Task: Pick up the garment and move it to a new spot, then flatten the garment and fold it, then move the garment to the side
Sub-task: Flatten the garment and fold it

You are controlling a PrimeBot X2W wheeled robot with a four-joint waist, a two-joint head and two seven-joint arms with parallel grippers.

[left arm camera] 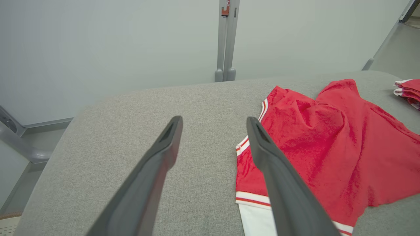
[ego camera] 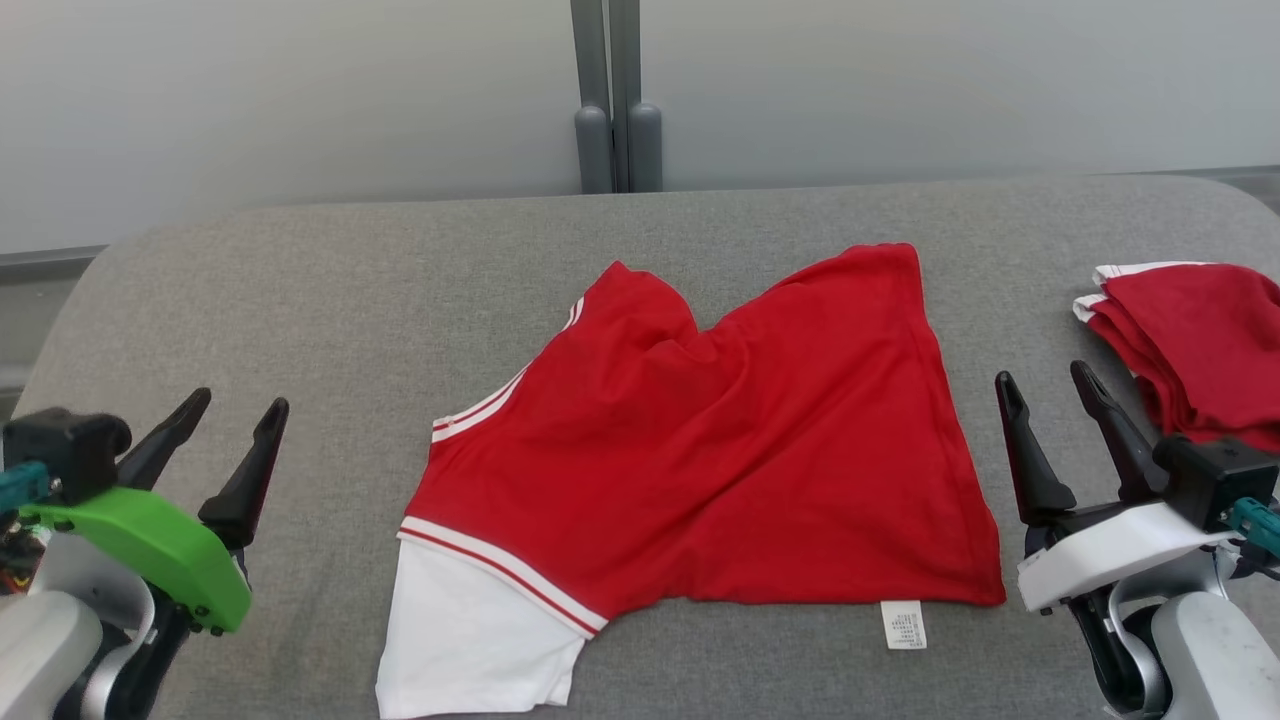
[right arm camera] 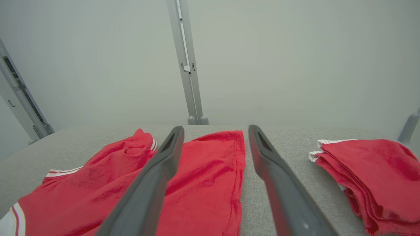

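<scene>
Saw shirt lying spread mid-table, white sleeve toward me. Left gripper sat well left of it, fingers apart, empty. Right gripper sat just off right hem, likewise spread, empty. Folded pile lay beyond.

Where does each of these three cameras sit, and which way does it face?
Head view: on the head, looking down at the red shirt on the grey table; left claw and right claw show, open.
Left wrist view: on the left wrist, looking along its two fingers across the table.
Right wrist view: on the right wrist, looking along its fingers over the shirt.
Shared: all three show the shirt and the folded red stack.
</scene>
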